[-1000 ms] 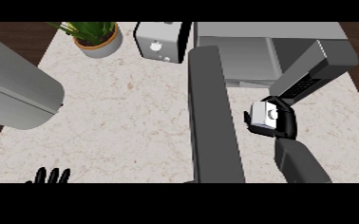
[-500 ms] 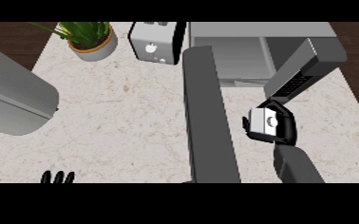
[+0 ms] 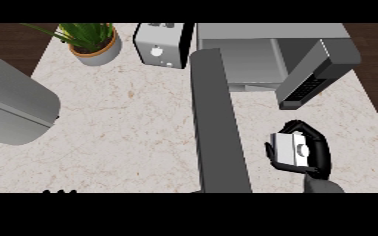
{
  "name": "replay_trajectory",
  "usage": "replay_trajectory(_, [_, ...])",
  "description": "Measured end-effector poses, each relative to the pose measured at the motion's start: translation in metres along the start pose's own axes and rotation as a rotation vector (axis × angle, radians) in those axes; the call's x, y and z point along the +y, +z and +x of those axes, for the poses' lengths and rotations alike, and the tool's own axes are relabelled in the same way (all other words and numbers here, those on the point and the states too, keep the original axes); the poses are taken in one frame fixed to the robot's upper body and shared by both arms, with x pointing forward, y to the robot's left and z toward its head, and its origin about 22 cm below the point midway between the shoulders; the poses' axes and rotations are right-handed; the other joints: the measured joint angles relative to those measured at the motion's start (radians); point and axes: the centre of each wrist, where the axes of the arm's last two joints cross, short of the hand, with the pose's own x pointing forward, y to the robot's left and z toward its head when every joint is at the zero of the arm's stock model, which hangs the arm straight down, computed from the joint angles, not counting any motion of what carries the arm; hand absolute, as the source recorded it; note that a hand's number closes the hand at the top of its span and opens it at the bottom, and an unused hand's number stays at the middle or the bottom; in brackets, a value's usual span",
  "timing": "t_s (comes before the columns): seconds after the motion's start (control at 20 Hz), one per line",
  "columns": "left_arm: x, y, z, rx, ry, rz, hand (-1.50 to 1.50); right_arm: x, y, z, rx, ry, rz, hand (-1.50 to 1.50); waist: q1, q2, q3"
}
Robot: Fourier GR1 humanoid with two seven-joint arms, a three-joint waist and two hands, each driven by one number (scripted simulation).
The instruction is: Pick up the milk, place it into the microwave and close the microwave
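I have the milk (image 3: pixel 290 150) in my right hand (image 3: pixel 314 152); the fingers are curled round it, so the pick-up step looks done. Next I must carry it away from me, past the fingertips, into the open microwave (image 3: pixel 244 62). Its door (image 3: pixel 218 130) stands open just beyond my fingers, so I should steer clear of it. My left hand (image 3: pixel 59 191) barely shows; I cannot tell its fingers.

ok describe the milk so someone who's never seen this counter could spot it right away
Start at the open microwave at the back right of the counter and follow its swung-out door toward the near edge. Just in front of that door, the right hand is curled round the milk: a small light grey carton with a round cap, the only thing being held.
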Motion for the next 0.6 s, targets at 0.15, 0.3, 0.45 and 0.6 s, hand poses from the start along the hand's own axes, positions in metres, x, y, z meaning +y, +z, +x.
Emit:
replay_trajectory(0.15, [0.001, -0.002, 0.001, 0.001, -0.001, 0.009, -1.5, 0.012, 0.003, 0.017, -0.012, -0.097, 0.009, 1.5, 0.001, 0.001, 0.0])
replay_trajectory(0.3, [0.002, -0.002, 0.002, 0.002, -0.001, 0.024, -1.5, 0.023, 0.0, 0.034, -0.018, -0.185, 0.009, 1.5, 0.005, 0.003, 0.001])
replay_trajectory(0.45, [0.002, -0.001, 0.003, 0.004, -0.003, 0.021, -1.5, 0.032, -0.006, 0.051, -0.02, -0.212, 0.007, 1.5, 0.011, 0.004, 0.001])
replay_trajectory(0.6, [0.006, 0.001, 0.0, 0.004, 0.002, 0.024, -1.5, 0.042, -0.013, 0.057, -0.028, -0.185, 0.007, 1.5, 0.015, 0.006, 0.001])
